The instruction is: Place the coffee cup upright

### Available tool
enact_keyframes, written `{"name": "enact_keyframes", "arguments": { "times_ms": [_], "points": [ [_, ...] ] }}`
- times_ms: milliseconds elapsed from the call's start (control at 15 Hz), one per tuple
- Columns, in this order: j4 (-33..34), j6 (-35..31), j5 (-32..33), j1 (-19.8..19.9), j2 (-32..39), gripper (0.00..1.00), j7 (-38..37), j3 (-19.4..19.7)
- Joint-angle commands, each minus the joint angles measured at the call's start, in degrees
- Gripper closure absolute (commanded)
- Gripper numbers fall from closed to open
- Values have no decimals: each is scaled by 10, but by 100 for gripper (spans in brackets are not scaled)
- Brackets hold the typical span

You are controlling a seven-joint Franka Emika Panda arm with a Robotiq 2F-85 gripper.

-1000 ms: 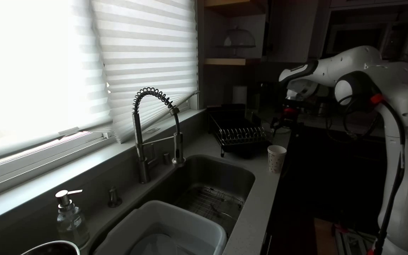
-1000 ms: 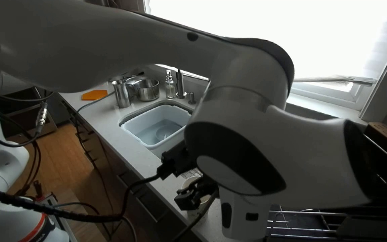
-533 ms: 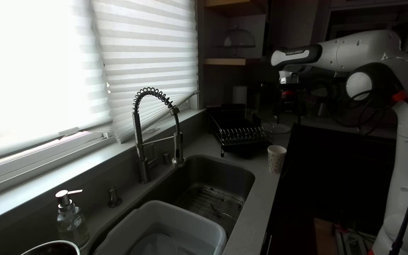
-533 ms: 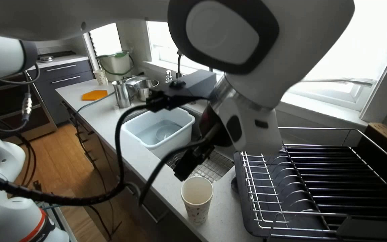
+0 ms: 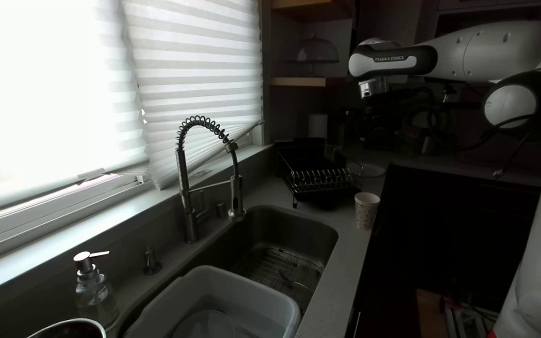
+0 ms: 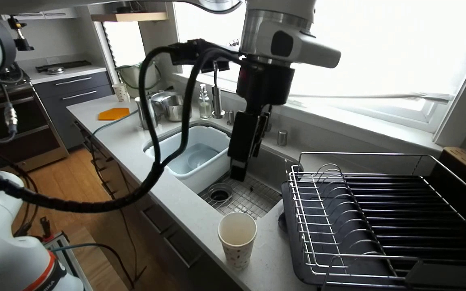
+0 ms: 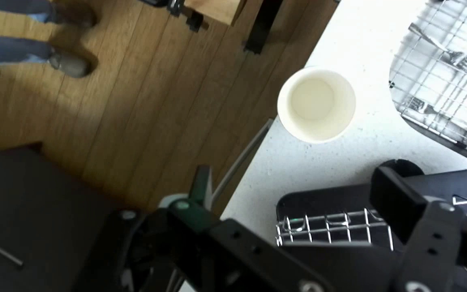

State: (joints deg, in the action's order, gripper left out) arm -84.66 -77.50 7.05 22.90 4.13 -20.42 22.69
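Observation:
The coffee cup (image 6: 237, 246), cream with small coloured specks, stands upright on the pale counter near its front edge, in both exterior views (image 5: 367, 211). Seen from above in the wrist view, the cup (image 7: 316, 106) shows its round rim and pale inside. My gripper (image 6: 247, 161) hangs well above the counter, fingers down, apart from the cup. In the wrist view the gripper (image 7: 298, 190) is wide open with nothing between its fingers, and the cup lies beyond the fingertips. The gripper is too dark to make out clearly in an exterior view (image 5: 376, 129).
A black wire dish rack (image 6: 310, 226) stands close beside the cup. Next to it is the sink with a wire grid (image 6: 257, 198), a white tub (image 6: 217, 182) and a tall spring faucet (image 5: 181, 178). A person's shoe (image 7: 71, 64) shows on the floor past the counter edge.
The arm has risen and my gripper has moved up and away from the cup, turning to hang straighter down. The cup stays where it was, upright.

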Motion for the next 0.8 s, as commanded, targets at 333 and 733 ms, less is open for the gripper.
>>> {"name": "enact_keyframes", "arguments": {
  "times_ms": [333, 733],
  "points": [
    [-62, -116, 29, -20, -91, 0, 16, -22],
    [-36, -101, 26, -18, -75, 0, 16, -21]
  ]
}}
